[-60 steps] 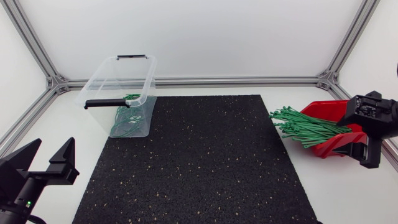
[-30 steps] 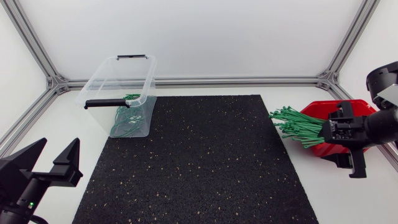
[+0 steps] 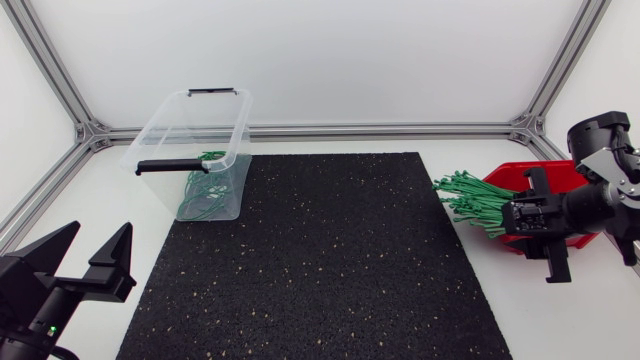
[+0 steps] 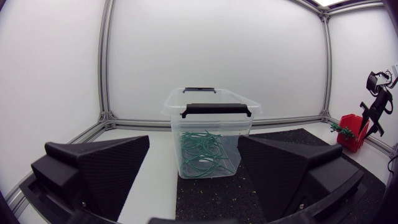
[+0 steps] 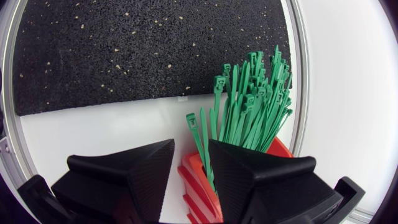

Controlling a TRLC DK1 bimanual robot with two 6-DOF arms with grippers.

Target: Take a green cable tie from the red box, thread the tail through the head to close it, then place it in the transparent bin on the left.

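While the left arm (image 3: 22, 300) sits low at the table's near left corner, the right arm (image 3: 605, 150) reaches in from the right edge, wrist bent over the red box (image 3: 512, 176).

Right gripper (image 5: 191, 158): pointed down at the box's open front. Fingers a little apart, with a narrow gap between them. One tie's strip runs into that gap along the inner face of one finger; whether it touches cannot be told. Nothing clamped.

Left gripper (image 3: 95, 232): fingers spread wide, holding nothing, aimed across the table at the bin (image 3: 160, 130).

Ties (image 3: 475, 200): green, straight, a thick bundle fanning out of the box's open front toward the mat (image 3: 320, 260), tips over the white table beside the mat's right edge. Square heads show at their free ends in the right wrist view.

Box: tilted, at the table's right side.

Bin: clear, black handles, lidless, at the mat's far left corner. A tangle of looped green ties (image 3: 205, 195) lies at its bottom.
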